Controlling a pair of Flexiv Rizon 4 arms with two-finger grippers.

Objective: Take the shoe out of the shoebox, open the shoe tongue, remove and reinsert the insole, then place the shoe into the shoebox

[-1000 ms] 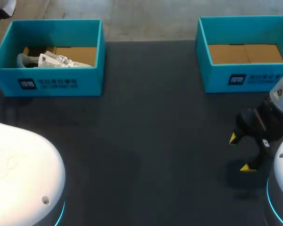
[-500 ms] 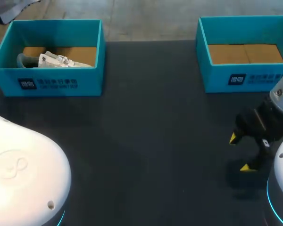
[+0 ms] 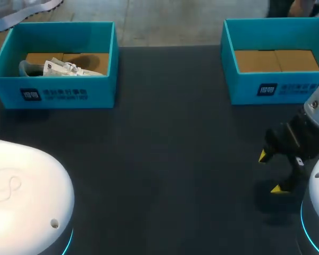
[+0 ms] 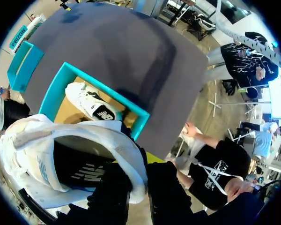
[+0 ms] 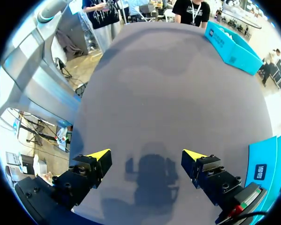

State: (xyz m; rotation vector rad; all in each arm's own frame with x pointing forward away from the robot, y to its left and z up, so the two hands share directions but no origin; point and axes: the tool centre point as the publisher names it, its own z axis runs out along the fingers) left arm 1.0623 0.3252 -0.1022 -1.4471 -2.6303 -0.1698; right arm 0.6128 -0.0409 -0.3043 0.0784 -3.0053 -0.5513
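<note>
LAST STEP IN HAND: the left gripper [image 4: 138, 171] holds a white shoe [image 4: 35, 154] aloft above the open teal shoebox [image 4: 49, 91] at the table's far-left corner. The fingertips are mostly hidden behind the shoe & only a sliver of yellow shows. The two black fingers stand either side of the collar rim, so the claw reads as clamped on the shoe. The shoe's opening is turned toward the wrist cam, w/ dark lining in view. A second shoe [image 3: 58, 67] lies on the box's cardboard floor, below the held one.

Tongue & insole work looks done; the shoe is on its way back into the box. Next move, by my read: bring the shoe down into the open far-left box, beside the other shoe. That calls for a steady hold on the collar while the shoe is lowered.

POSE: from overhead only the white housing of the left arm [image 3: 26, 196] shows, low at the near left; its wrist is out of that view. The right gripper [image 3: 269, 172] hangs low over the table at the near right, just in front of the other box [image 3: 228, 64], which shows its cardboard floor. Its jaws are wide, w/ nothing btwn the yellow tips.
</note>
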